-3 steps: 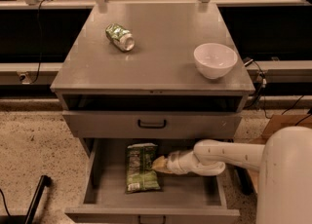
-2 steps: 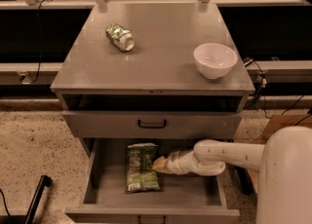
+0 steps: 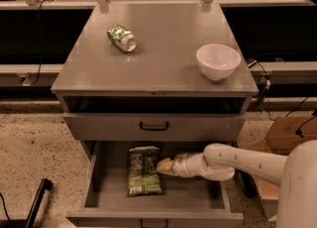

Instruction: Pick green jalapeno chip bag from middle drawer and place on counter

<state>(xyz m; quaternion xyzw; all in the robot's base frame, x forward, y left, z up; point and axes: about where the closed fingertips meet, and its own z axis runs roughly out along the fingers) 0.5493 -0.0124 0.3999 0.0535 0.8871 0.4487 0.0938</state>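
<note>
The green jalapeno chip bag [image 3: 143, 170] lies flat on the floor of the open drawer [image 3: 109, 192], left of centre, its white label at the near end. The drawer is pulled out below the cabinet. My gripper [image 3: 162, 166] reaches in from the right, low inside the drawer, its tip at the bag's right edge. The white arm [image 3: 237, 160] runs off to the right. The counter [image 3: 163, 48] is the grey top of the cabinet above.
A small green-and-silver can [image 3: 122, 38] lies on its side at the counter's back left. A white bowl [image 3: 218, 61] stands at its right front. A closed drawer front with a dark handle [image 3: 154, 126] sits above the open drawer. A cardboard box [image 3: 292, 130] stands at the right.
</note>
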